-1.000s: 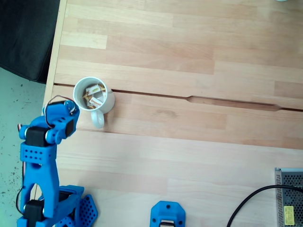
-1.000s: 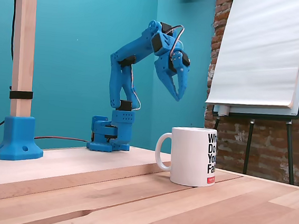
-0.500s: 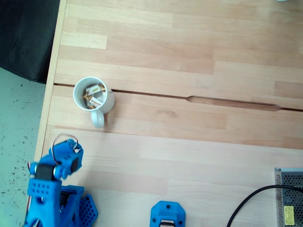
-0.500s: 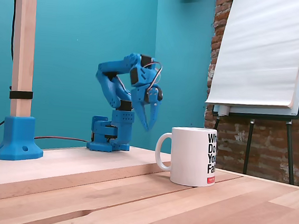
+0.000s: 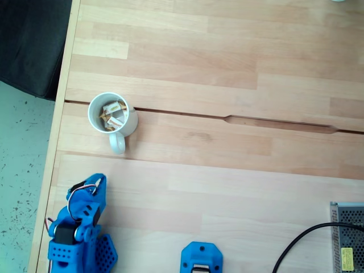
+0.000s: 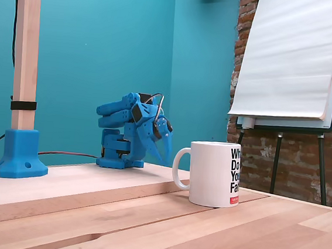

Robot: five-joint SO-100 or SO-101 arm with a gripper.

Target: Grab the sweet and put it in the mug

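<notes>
The white mug (image 5: 112, 116) stands upright near the table's left edge, handle toward the arm. Inside it lie wrapped sweets (image 5: 116, 107), white with orange-yellow ends. In the low side view the mug (image 6: 214, 173) shows black print and hides its contents. The blue arm is folded low over its base (image 5: 77, 239). My gripper (image 5: 98, 183) points toward the mug from well short of it. In the side view the gripper (image 6: 164, 155) hangs tips down, left of the mug's handle. The jaws look shut, with nothing between them.
A blue mount (image 5: 201, 259) sits at the front edge. A grey perforated box (image 5: 348, 239) with a black cable (image 5: 296, 244) is at the lower right. A seam with a notch (image 5: 273, 122) crosses the tabletop. A wooden post in a blue foot (image 6: 19, 151) and a flip chart (image 6: 290, 60) stand around the table.
The arm has drawn back from above the mug and folded down toward its base. The mug and the sweets in it have not moved.
</notes>
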